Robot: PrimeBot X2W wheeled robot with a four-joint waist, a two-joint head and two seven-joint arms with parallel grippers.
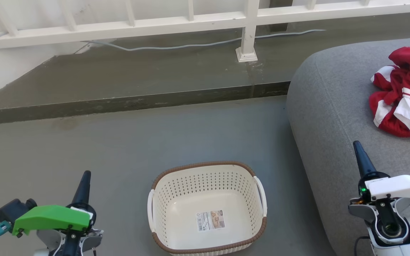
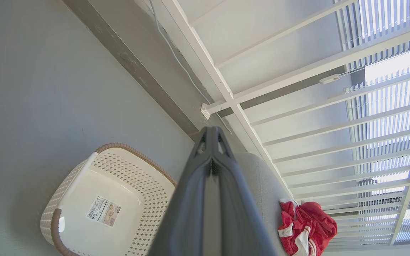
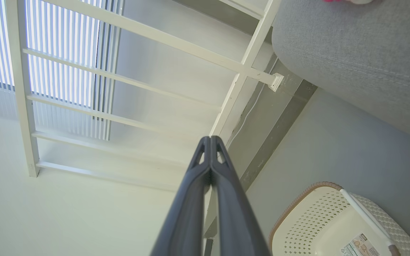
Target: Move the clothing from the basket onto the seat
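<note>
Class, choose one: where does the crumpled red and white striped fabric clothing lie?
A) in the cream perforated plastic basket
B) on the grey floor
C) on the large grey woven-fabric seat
C: the clothing lies bunched on the seat, and the basket holds just its label sticker.

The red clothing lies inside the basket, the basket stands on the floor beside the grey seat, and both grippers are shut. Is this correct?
Not quite. The head view shows the clothing on the seat; the basket holds just its label sticker. The rest is right: basket on the floor beside the seat, left gripper and right gripper shut.
</note>
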